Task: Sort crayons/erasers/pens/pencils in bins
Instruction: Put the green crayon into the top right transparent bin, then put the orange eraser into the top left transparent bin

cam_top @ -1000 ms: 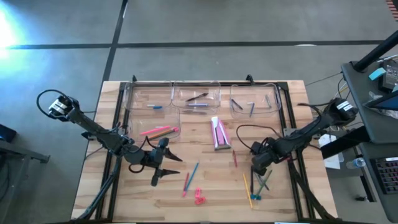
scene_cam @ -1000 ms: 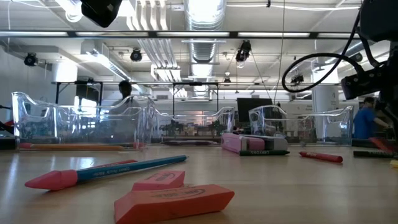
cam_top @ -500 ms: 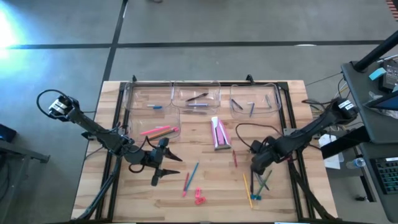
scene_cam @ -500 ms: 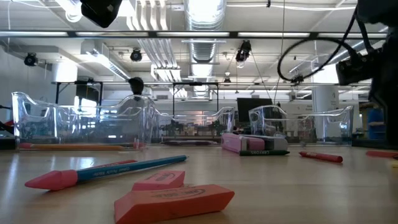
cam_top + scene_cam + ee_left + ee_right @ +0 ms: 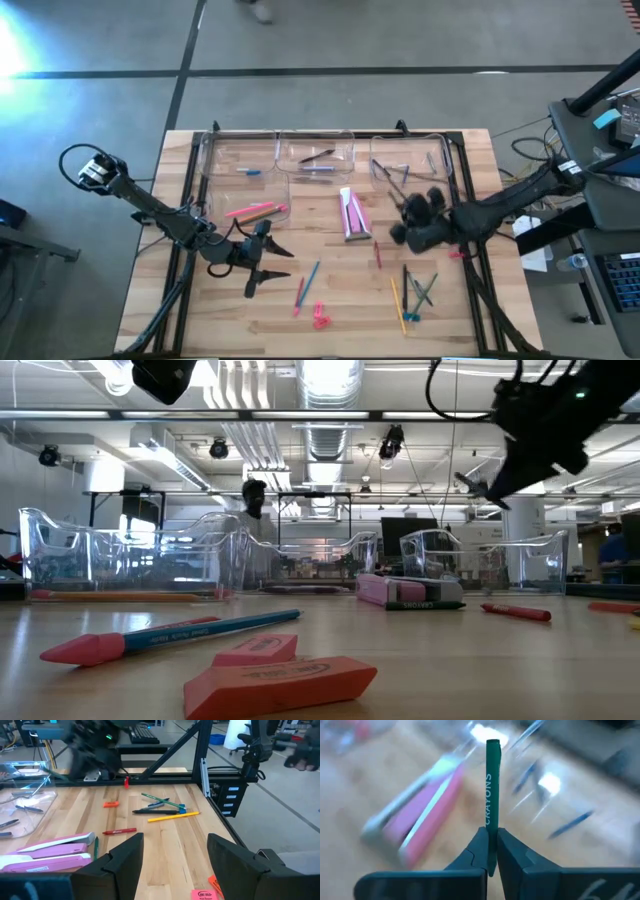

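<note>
My right gripper point(image 5: 402, 212) hangs above the table's right half, just near of the right-hand bin point(image 5: 410, 160), shut on a green crayon point(image 5: 492, 785). In the low view that crayon point(image 5: 474, 486) pokes out of the gripper, high over the wood. My left gripper point(image 5: 262, 262) stands open over the table's left half, nothing between its fingers point(image 5: 125, 855). Several clear bins point(image 5: 315, 155) line the far edge, with a few sticks inside. Pink-red erasers point(image 5: 320, 318) lie flat by the near edge. Loose pencils and crayons point(image 5: 410, 295) lie at the near right. My right gripper pinches one end of the green crayon point(image 5: 491, 832) between its two fingers. The crayon runs on straight past the fingertips, in line with them. The fingers slant downward, and the crayon is lifted clear of the table.
A pink and white stapler lies mid-table and a red crayon point(image 5: 377, 253) just near of it. A blue pencil point(image 5: 311, 272) and a red stick point(image 5: 298, 295) lie left of centre. Pink and orange sticks point(image 5: 255, 210) lie in the near-left bin. A black frame point(image 5: 465, 190) borders the table.
My right gripper has risen from the heap of sticks at the near right and gone toward the far edge, to just short of the right-hand bin, turning as it went. The green crayon has come up with it, clear of the table.
</note>
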